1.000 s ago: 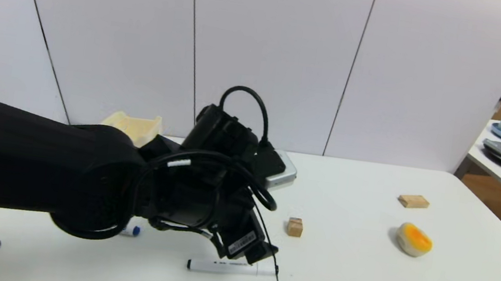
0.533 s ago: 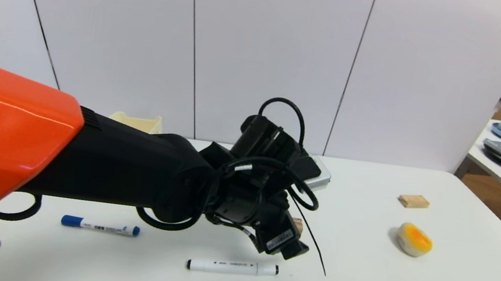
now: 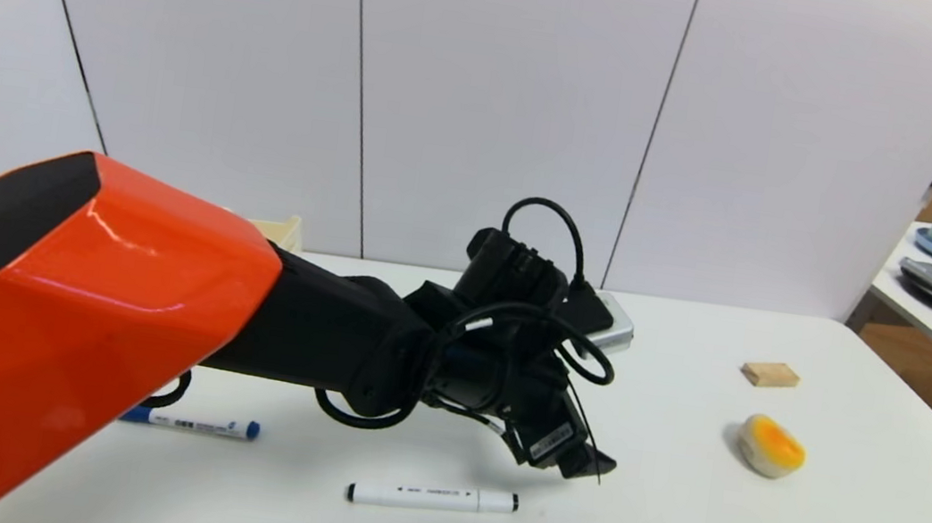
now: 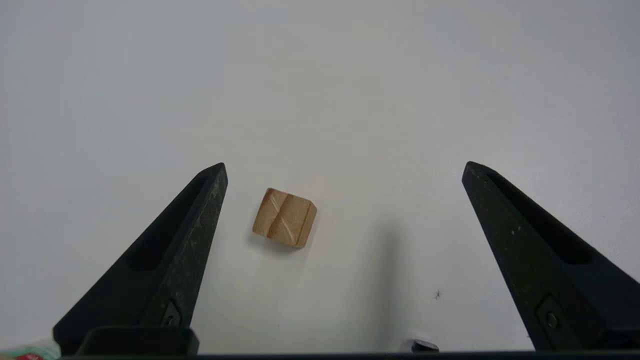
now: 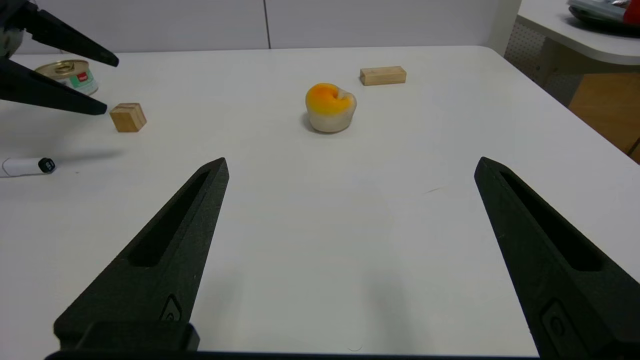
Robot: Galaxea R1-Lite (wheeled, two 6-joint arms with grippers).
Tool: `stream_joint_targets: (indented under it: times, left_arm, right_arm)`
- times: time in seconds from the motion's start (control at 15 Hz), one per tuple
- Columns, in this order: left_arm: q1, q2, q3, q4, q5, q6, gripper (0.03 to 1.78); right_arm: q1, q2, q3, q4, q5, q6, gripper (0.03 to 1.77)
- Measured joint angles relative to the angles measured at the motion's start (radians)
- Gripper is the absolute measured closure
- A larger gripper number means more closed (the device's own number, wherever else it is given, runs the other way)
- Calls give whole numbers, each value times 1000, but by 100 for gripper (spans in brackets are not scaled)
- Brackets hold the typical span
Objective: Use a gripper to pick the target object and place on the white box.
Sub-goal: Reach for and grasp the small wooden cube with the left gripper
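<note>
The small wooden cube [image 4: 284,217] lies on the white table between the fingers of my left gripper [image 4: 345,166], nearer one finger and touching neither. That gripper is open wide and hovers just above the table. In the head view the left gripper [image 3: 583,464] points down at mid-table and hides the cube. The right wrist view shows the cube [image 5: 128,117] beside the tip of a left gripper finger [image 5: 60,97]. Only a corner of the white box [image 3: 283,228] shows behind my orange arm. My right gripper [image 5: 351,161] hangs open and empty over the table.
A white marker [image 3: 432,497] and a blue marker [image 3: 193,422] lie near the front. A flat wooden block [image 3: 770,374] and a yellow-orange rounded thing [image 3: 771,446] sit to the right. A tin can [image 5: 70,75] stands behind the left gripper.
My left arm has reached to the right and lower, bringing the open gripper over the cube, which now hides behind it in the head view.
</note>
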Motion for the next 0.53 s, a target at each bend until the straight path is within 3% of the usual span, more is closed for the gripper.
stream_joint_targets:
  times: [0.33,0.53]
  left_arm:
    - [60,61,14,-130,-82,0,12]
    - [83,79,29,-162,-97,0,12]
  right_arm:
    - [0,0,0,0,0,0,10]
    - [0,0,0,0,0,0,10]
